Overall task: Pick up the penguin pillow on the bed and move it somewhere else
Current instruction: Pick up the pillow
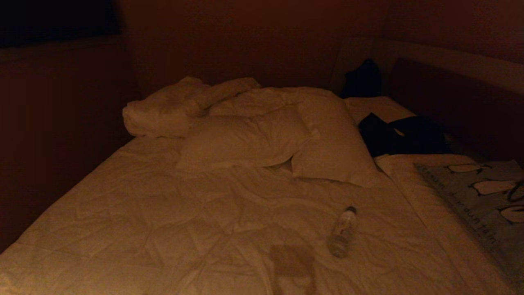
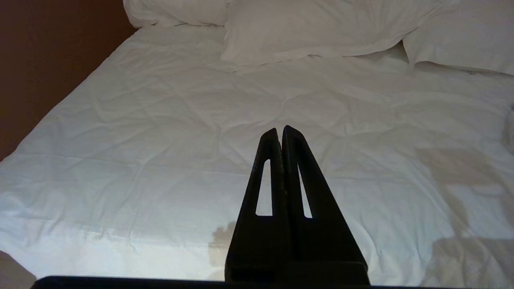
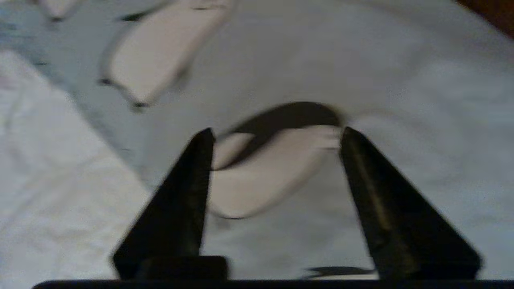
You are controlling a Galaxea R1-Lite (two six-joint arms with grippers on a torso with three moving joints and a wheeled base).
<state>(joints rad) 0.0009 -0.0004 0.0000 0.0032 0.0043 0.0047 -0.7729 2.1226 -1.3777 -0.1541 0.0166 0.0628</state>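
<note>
Penguin pillow [image 1: 483, 200]: laid flat at the right edge of the bed [image 1: 163, 213].
Right gripper [image 3: 277, 136]: fingers spread wide over a printed penguin.
Left gripper [image 2: 281, 132]: fingers pressed together, held above bedding.

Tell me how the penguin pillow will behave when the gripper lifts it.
The penguin pillow looks soft and flat, so it will probably sag around a single pinch. Its long shape suggests the ends may drag over the bed. Likely light.

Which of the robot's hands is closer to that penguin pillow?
The right. The right hand hangs open just above the penguin pillow, fingers either side of one printed penguin. The left hand is shut over bare white bedding on the bed, no penguin pillow in its view.
</note>
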